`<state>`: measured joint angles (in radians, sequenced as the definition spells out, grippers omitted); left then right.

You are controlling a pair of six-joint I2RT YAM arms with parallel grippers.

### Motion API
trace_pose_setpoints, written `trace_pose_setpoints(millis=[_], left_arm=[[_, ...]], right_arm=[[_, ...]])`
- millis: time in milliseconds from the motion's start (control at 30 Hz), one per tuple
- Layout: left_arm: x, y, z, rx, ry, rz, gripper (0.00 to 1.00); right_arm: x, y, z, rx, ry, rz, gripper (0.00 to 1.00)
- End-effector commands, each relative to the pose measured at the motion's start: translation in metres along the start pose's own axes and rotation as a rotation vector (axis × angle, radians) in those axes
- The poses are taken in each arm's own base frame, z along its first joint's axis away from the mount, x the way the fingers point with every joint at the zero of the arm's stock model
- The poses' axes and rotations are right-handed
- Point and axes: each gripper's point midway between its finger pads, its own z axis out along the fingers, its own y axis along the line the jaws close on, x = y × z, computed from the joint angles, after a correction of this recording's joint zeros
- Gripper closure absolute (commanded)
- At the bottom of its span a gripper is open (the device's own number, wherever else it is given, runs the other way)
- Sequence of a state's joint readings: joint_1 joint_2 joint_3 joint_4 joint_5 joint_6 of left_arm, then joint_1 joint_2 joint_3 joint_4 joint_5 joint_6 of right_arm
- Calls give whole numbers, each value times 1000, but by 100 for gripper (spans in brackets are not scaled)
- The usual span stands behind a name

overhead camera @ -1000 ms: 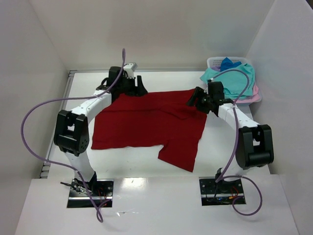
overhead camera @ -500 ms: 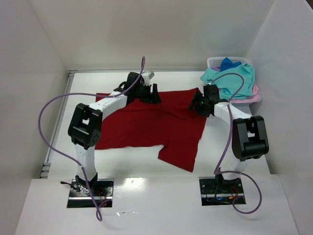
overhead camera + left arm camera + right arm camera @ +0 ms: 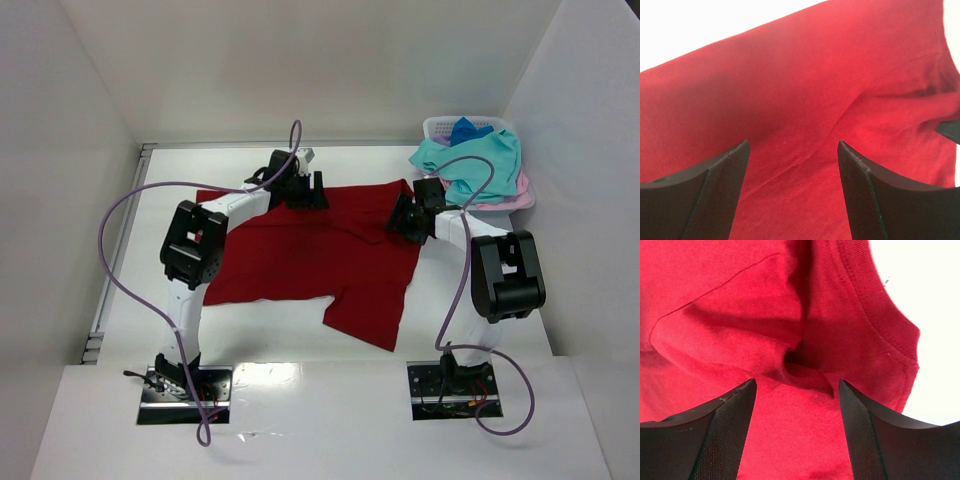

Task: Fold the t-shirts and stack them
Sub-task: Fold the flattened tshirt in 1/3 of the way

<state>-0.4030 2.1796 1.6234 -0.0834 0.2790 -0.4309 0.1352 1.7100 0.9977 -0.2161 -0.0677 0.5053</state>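
Note:
A large dark red t-shirt [image 3: 300, 250] lies spread on the white table, one part hanging toward the front right. My left gripper [image 3: 312, 192] is open and hovers just over the shirt's far edge; red cloth [image 3: 805, 100] fills its wrist view between the spread fingers [image 3: 722, 185]. My right gripper [image 3: 400, 216] is open over the shirt's far right corner, where a fold and a hemmed edge [image 3: 805, 360] lie between its fingers [image 3: 727, 430]. Teal [image 3: 470, 160], pink [image 3: 510, 198] and blue [image 3: 467, 129] shirts are heaped in the basket.
A pale slotted laundry basket [image 3: 436, 126] stands at the far right corner against the wall. White walls close in on the left, back and right. Purple cables loop from both arms.
My left gripper has moved right along the shirt's far edge, the arm's elbow swinging inward. My right gripper has moved down onto the shirt's corner.

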Motion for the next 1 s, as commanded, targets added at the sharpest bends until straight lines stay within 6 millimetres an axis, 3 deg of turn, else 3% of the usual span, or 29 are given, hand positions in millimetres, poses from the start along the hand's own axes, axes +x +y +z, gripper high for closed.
trace_pose_setpoints(millis=[0, 200, 500, 800, 933, 967], left_arm=[[-13, -2, 1, -5, -39, -24, 21], [4, 12, 13, -47, -1, -58, 20], [15, 19, 21, -56, 23, -75, 19], [13, 29, 19, -68, 16, -87, 19], [13, 29, 19, -68, 16, -87, 18], [18, 31, 19, -72, 24, -90, 18]], right_arm=[[-3, 13, 3, -60, -15, 0, 28], [-9, 38, -16, -158, -28, 28, 29], [-6, 53, -43, -222, -59, 63, 29], [41, 90, -34, -241, 24, 21, 29], [53, 89, -20, -196, 43, 20, 30], [48, 90, -20, -190, 26, 21, 30]])
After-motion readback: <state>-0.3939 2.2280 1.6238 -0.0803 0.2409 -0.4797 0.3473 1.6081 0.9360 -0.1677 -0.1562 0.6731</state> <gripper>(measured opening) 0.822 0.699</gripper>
